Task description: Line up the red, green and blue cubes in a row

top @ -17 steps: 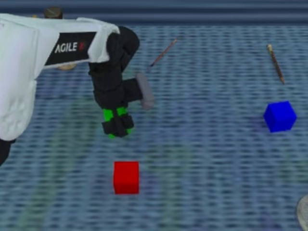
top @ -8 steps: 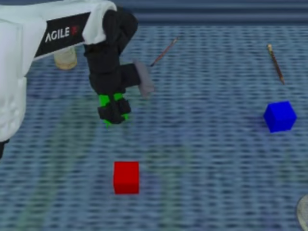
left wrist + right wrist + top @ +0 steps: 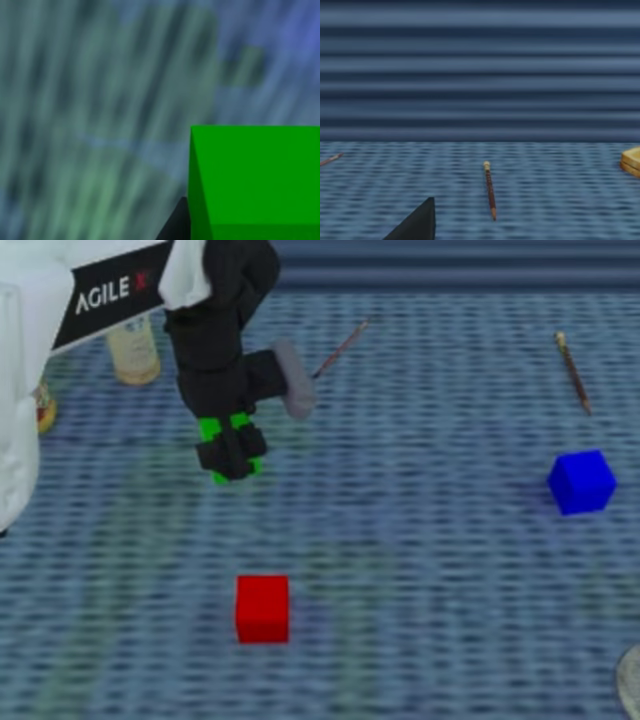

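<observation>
Our left gripper [image 3: 231,457] is clamped on the green cube [image 3: 209,427] above the table's left half; we judge 1 of 3 cubes in transit; next we must set it level with the red cube [image 3: 262,608] and blue cube [image 3: 581,481].

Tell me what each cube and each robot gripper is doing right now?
green cube: clamped in the left gripper, far side of the table toward the left.
left gripper: shut on the green cube.
red cube: sitting flat on the table, near side, untouched.
blue cube: sitting on the table at the right, turned a bit, untouched.
right gripper: not seen in the top view; only a dark tip shows in its wrist view.
</observation>
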Controlling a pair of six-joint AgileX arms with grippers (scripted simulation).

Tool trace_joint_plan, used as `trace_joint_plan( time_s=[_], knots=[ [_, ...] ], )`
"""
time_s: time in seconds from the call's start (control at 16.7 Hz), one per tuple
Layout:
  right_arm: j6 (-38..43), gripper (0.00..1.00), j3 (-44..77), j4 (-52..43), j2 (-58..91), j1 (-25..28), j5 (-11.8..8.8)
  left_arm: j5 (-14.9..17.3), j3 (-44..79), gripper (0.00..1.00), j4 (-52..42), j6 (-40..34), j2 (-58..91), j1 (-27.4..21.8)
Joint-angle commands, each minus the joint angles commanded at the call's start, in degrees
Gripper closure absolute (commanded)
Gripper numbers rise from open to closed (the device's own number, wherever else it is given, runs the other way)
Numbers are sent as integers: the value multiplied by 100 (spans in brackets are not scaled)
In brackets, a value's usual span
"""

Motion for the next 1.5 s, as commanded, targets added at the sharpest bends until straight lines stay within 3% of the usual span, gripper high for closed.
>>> trace_joint_plan(
  time_s=[0.18,0.48,0.6,1.02,1.5],
  knots=[
    [0,0,0,0,0,0,0,-9,-362,100,92,-106,-299,-405],
    [0,0,0,0,0,0,0,-30,-1485,100,321,-476,-1140,-1809],
    [0,0,0,0,0,0,0,-39,-1816,100,399,-593,-1406,-2157],
    [0,0,0,0,0,0,0,-39,-1966,100,514,-618,-1444,-2248],
    [0,0,0,0,0,0,0,-39,-2677,100,1790,-643,-902,-2280]
  ],
)
